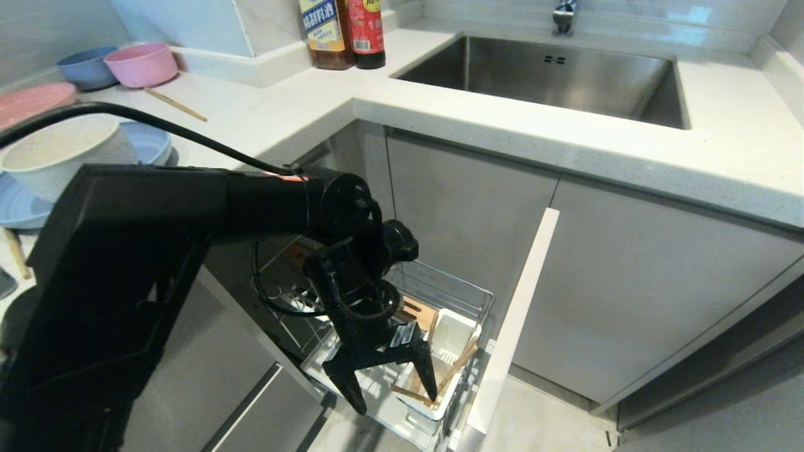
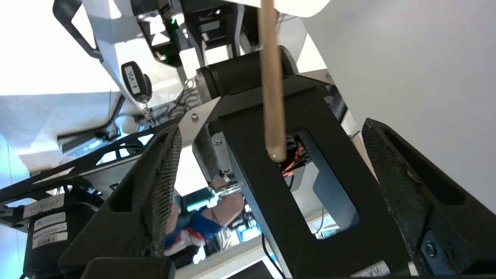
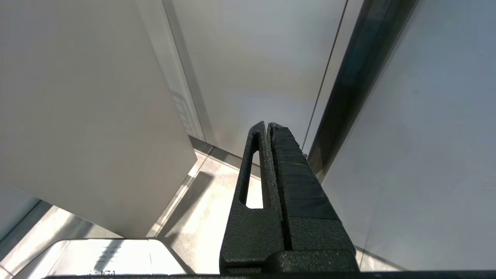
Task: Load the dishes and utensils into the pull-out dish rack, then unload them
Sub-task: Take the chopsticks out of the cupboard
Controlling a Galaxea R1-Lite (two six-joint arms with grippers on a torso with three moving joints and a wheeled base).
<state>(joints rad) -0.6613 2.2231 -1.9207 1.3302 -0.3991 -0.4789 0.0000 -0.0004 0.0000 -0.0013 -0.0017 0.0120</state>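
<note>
- Chopsticks (image 1: 453, 371): thin light-wood sticks standing slanted in the white utensil cup (image 1: 447, 351) of the pull-out dish rack (image 1: 440, 295). Lower ends sit in the cup toward the robot; tops lean up and away, toward the narrow cabinet front (image 1: 515, 320).
- Long axis: diagonal, not upright. A third stick seems to lie flatter across the cup's near edge; can't tell if it's a separate piece.
- Left gripper (image 1: 392, 389): hangs pointing down, just over the cup's near side, jaws spread wide, nothing held. In left wrist view one stick (image 2: 272, 97) crosses the gap btw the two fingers (image 2: 155, 182), touching neither.
- Key relation: sticks lie btw and just beyond the open jaws, w/ stick axis roughly across the closing direction. Judgement: they look freshly placed, so the next move is probably lifting clear w/o snagging the leaning tops.
- Nearer arm: left, by far. Right gripper (image 3: 271, 128) is parked low beside cabinet panels, jaws pressed together, empty.
- Other task items: cream bowl (image 1: 63, 154) and blue plate (image 1: 19, 201) wait on the counter (image 1: 440, 119), far left; fork not seen.
</note>
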